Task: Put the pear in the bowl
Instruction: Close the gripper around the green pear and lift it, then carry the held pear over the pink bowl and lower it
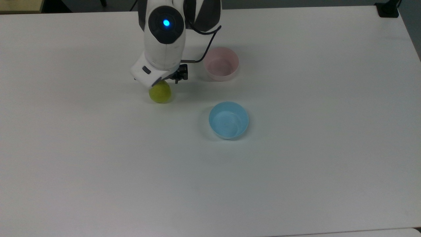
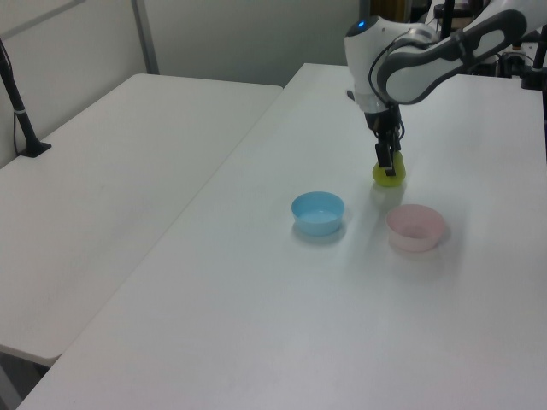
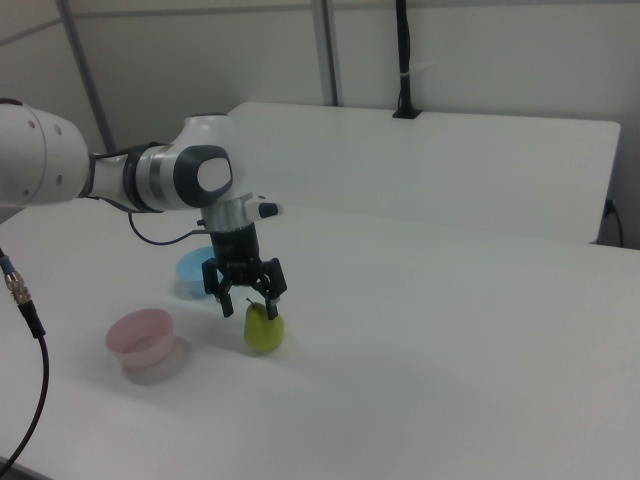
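Observation:
The yellow-green pear (image 3: 264,330) stands upright on the white table (image 1: 296,171). My gripper (image 3: 249,307) is open and low over it, one finger on each side of the pear's narrow top, and the stem shows between them. In the top view the white hand covers the pear's upper half, leaving only the round base of the pear (image 1: 160,94) visible. The pale pink bowl (image 1: 221,63) sits empty to the top view's right of the pear, a short gap away. In the left view the gripper (image 2: 387,162) hangs right on the pear (image 2: 391,176), with the pink bowl (image 2: 415,227) nearer the camera.
A light blue bowl (image 1: 229,119) sits empty below the pink one in the top view, also apart from the pear. A second white table (image 2: 111,188) adjoins on the left view's left. A black cable (image 3: 25,330) hangs at the right view's left edge.

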You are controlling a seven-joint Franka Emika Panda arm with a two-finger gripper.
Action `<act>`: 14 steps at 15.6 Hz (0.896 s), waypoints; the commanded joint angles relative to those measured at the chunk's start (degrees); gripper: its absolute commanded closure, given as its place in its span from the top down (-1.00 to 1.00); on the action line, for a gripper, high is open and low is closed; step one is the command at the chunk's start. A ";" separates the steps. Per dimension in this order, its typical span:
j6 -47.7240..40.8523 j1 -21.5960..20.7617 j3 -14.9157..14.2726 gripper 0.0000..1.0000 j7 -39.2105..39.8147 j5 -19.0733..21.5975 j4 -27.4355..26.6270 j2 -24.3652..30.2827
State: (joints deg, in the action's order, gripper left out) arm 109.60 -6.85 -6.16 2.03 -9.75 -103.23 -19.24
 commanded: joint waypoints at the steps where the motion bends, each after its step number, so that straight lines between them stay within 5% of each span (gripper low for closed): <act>1: 2.46 -1.33 -0.79 1.00 -0.27 -1.93 -0.83 -0.70; 3: 3.33 -1.24 -0.79 0.87 -0.27 -2.64 -0.92 -1.49; 9: 3.25 -0.80 -0.87 -0.26 0.34 -2.91 -0.65 -1.15; 14: -0.77 -1.33 -0.88 -0.29 0.16 -1.77 -0.04 5.70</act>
State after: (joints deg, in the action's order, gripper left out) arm 111.58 -7.09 -6.40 2.01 -11.95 -102.23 -19.90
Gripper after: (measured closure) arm 0.383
